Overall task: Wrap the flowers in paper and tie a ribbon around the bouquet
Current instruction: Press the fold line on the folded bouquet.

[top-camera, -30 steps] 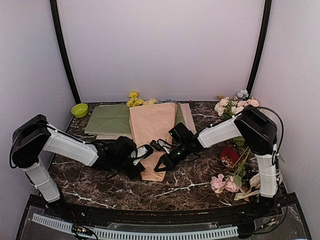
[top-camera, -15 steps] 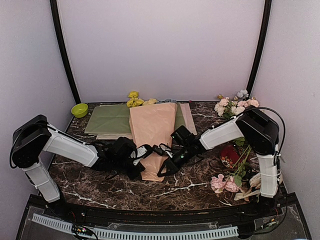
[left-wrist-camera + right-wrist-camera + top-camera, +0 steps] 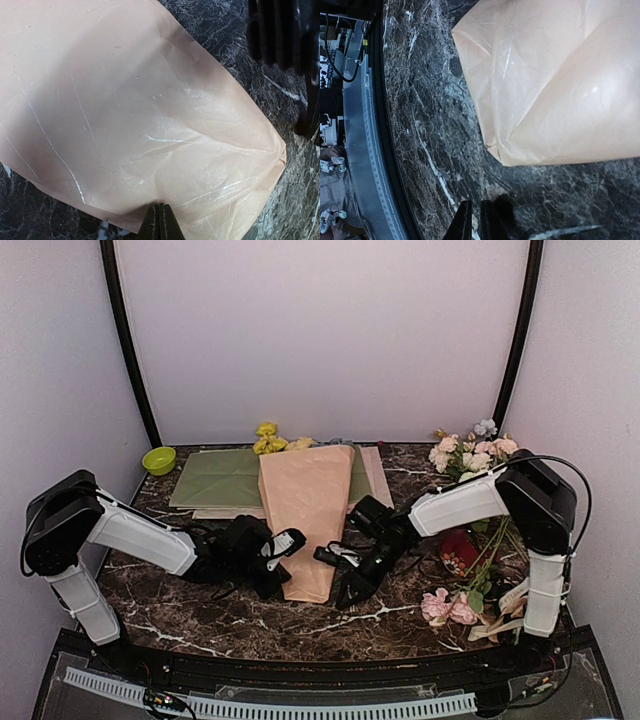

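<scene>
1 partly wrapped bouquet [image 3: 305,505] lies flat on the marble table [image 3: 400,618]. Its narrow end points to the near edge, and at its wide end yellow flowers [image 3: 267,437] show just beyond the peach paper [image 3: 125,115]. The wrapping looks unfinished, so I judge that the step in hand is still the folding of the paper. The thin dark ribbon I cannot make out against the dark marble.

At the left side of the bouquet's narrow end is the left gripper [image 3: 161,226]. Its 2 fingers are pressed together and the tips touch the paper's edge; I cannot tell if a fold is pinched. Just off the right side of that end the right gripper [image 3: 472,222] hangs low over bare marble. Its fingers are nearly together with only a slit, and nothing visible is between them.

The next move, I think, calls for taking the right gripper to the wide end and folding the side over without crushing the thin paper. Around the bouquet's tip the marble is free on both sides. Further right of it lie pink roses [image 3: 447,606], and a green sheet [image 3: 212,478] lies under its wide end.
</scene>
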Available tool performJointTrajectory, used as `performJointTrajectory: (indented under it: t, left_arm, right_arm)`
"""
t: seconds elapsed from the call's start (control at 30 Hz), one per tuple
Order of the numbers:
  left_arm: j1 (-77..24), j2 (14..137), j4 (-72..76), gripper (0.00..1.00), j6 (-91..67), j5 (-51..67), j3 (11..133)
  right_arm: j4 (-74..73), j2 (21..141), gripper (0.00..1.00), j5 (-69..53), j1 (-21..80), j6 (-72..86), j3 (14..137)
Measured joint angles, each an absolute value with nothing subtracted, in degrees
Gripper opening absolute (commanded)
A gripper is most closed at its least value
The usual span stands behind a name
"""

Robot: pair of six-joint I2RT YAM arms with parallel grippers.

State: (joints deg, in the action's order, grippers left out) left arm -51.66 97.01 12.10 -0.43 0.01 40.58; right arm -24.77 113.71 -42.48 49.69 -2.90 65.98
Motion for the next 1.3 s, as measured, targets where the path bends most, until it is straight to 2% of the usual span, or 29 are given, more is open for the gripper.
performJointTrajectory:
  t: [0.2, 0.6, 0.9, 1.3]
  left_arm:
    - [-51.7, 96.9, 13.2, 0.0, -0.5, 0.0, 39.9]
    - [-51.7, 96.8, 14.5, 0.0, -0.7, 0.6, 39.2]
    - [-51.7, 96.9, 14.6, 0.0, -0.7, 1.1, 39.2]
    - [-51.7, 97.0, 14.6, 0.0, -0.6, 1.7, 39.3]
  right_arm:
    - [-25.1, 113.6, 0.08, -45.6, 45.7, 0.2, 69.3]
    - [-8.7, 128.0, 0.07, -49.7, 35.5, 14.1, 82.3]
    - [0.0, 131.7, 0.09, -46.8, 27.5, 23.6, 92.3]
    - [-7.9, 140.5, 0.12, -39.6, 19.9, 25.2, 115.2]
